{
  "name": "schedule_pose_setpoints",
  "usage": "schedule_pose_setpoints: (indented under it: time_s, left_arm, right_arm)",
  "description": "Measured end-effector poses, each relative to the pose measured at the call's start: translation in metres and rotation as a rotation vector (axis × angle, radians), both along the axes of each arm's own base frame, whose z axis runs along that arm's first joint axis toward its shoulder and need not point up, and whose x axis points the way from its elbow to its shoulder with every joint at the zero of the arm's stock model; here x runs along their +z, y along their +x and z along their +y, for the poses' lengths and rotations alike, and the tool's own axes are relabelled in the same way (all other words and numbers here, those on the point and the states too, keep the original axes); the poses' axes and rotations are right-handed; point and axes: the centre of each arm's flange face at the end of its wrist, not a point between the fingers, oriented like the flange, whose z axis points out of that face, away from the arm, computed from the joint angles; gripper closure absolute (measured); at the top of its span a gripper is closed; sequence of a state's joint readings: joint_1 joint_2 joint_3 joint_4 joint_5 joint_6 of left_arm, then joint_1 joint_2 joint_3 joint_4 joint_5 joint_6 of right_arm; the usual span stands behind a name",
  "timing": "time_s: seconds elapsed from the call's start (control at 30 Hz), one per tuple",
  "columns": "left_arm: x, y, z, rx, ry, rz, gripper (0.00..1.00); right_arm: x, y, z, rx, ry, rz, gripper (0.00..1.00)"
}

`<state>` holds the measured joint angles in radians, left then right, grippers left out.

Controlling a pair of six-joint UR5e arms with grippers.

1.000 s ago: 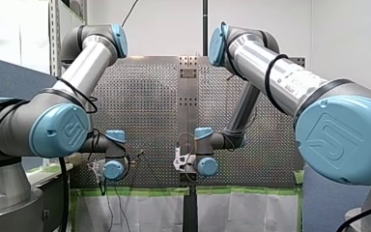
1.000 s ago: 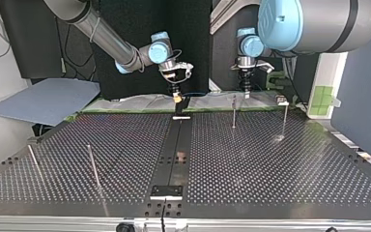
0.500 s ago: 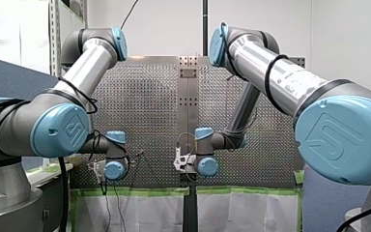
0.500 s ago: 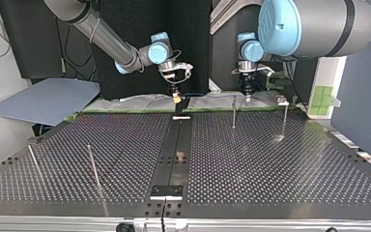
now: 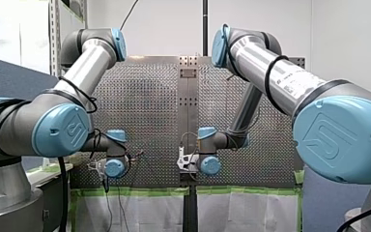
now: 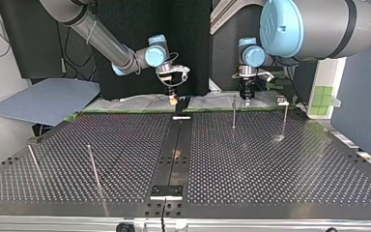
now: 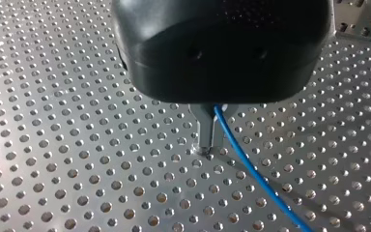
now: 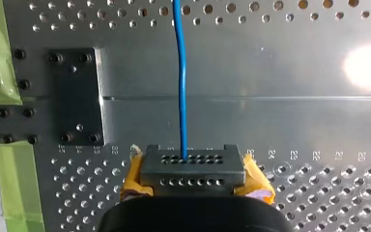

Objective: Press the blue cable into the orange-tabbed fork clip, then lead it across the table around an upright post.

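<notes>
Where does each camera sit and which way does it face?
Front view: behind the arms, looking over the table; my left arm and my right arm show.
Top view: across the table, facing the arms; my right gripper at left, my left gripper at right.
Left wrist view: on my left wrist, down its fingers at the table.
Right wrist view: on my right wrist, along its yellow pads.
Wrist views share the blue cable.

My left arm (image 5: 79, 77) and my right arm (image 5: 251, 58): silver-grey tubes, light-blue joint caps embossed with a logo, black cables looped round them. Housing on my left gripper (image 7: 207, 147) is black; my right gripper (image 8: 193, 169) has yellow pads (image 8: 134, 180).
</notes>
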<state>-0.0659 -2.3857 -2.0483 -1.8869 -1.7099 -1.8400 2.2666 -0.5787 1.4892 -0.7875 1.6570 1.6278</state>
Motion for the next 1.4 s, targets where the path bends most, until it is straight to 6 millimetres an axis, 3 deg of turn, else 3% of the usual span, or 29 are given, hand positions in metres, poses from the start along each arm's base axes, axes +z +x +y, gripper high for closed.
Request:
schedule_pose_setpoints:
  time_s: [0.23,0.37,0.57,0.83,1.1,1.4]
  left_arm:
    - [0.002,0.014,0.004,-0.005,-0.019,0.011,1.00]
    - [0.003,0.020,0.009,-0.001,-0.033,0.012,1.00]
    - [0.004,0.026,0.029,0.028,-0.056,0.012,1.00]
    - [0.002,0.032,0.041,0.036,-0.074,0.011,1.00]
    - [-0.019,0.038,0.040,0.013,-0.081,0.052,1.00]
    - [-0.020,0.048,0.044,0.001,-0.086,0.088,1.00]
  right_arm:
    - [-0.002,-0.007,-0.008,-0.017,0.002,0.002,1.00]
    - [-0.014,-0.012,-0.012,-0.025,0.017,0.014,1.00]
    - [-0.027,-0.017,-0.016,-0.034,0.038,0.030,1.00]
    - [-0.020,-0.019,-0.035,-0.054,0.032,0.024,1.00]
    - [-0.012,-0.029,-0.060,-0.095,0.037,0.024,1.00]
    - [-0.003,-0.033,-0.079,-0.118,0.026,0.012,1.00]
